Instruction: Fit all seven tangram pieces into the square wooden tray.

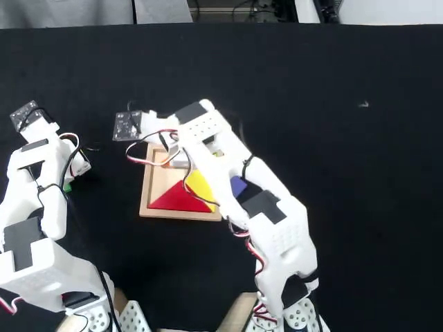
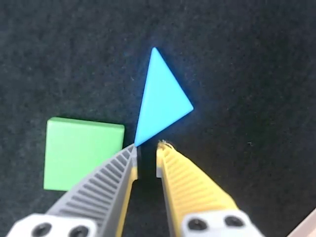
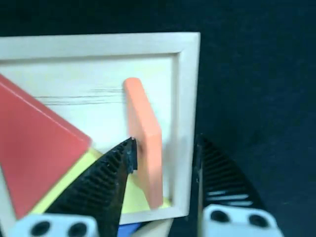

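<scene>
Right gripper [image 3: 165, 147] hangs over the square wooden tray [image 3: 187, 94] with its jaws apart: one stands against the flat orange tangram piece [image 3: 145, 133], the other outside the tray's wall. That piece leans on edge instead of lying flat, so I judge the jaws are spread either to release it or to nudge it down into the corner. Beside it a large red triangle [image 3: 34, 143] and a yellow piece [image 3: 74, 180] lie flat in the tray, with bare wood left for the rest. Well apart from the tray, the left gripper [image 2: 147, 148], its jaws nearly together with nothing between them, points at a corner of the light blue triangle [image 2: 160, 96], just beside a green square [image 2: 81, 153]. Both lie on the black cloth-covered table [image 1: 346, 173]. Cables and pale furniture edge the room behind
</scene>
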`<state>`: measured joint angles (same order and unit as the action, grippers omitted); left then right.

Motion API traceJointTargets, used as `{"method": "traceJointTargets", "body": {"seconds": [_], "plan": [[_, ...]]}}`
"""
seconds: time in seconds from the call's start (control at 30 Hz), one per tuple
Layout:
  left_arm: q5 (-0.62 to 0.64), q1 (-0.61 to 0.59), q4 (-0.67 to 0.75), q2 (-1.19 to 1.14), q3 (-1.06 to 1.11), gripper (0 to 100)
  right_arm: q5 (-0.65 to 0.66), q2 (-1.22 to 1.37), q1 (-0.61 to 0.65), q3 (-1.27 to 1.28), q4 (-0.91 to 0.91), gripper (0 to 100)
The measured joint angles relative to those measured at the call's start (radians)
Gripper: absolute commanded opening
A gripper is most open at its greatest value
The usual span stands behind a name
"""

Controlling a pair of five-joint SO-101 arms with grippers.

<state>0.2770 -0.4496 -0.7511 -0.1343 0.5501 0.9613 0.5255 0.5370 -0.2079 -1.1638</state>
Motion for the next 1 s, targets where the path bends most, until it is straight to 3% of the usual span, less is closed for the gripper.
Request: {"method": "traceJointTargets", "body": {"seconds": [0.33, 0.5, 0.67, 1.0], "plan": [[-0.002, 0.0, 0.0, 0.0, 0.0, 8, -0.003, 0.0, -0.025, -0.032, 0.0, 18.3], [-0.003, 0.012, 0.0, 0.0, 0.0, 8, -0.071, 0.0, -0.021, -0.041, 0.023, 0.6], [-0.003, 0.012, 0.0, 0.0, 0.0, 8, -0.163, 0.035, 0.008, -0.041, 0.12, 3.1], [-0.003, 0.012, 0.0, 0.0, 0.0, 8, -0.212, 0.087, 0.052, -0.041, 0.146, 1.1]]}}
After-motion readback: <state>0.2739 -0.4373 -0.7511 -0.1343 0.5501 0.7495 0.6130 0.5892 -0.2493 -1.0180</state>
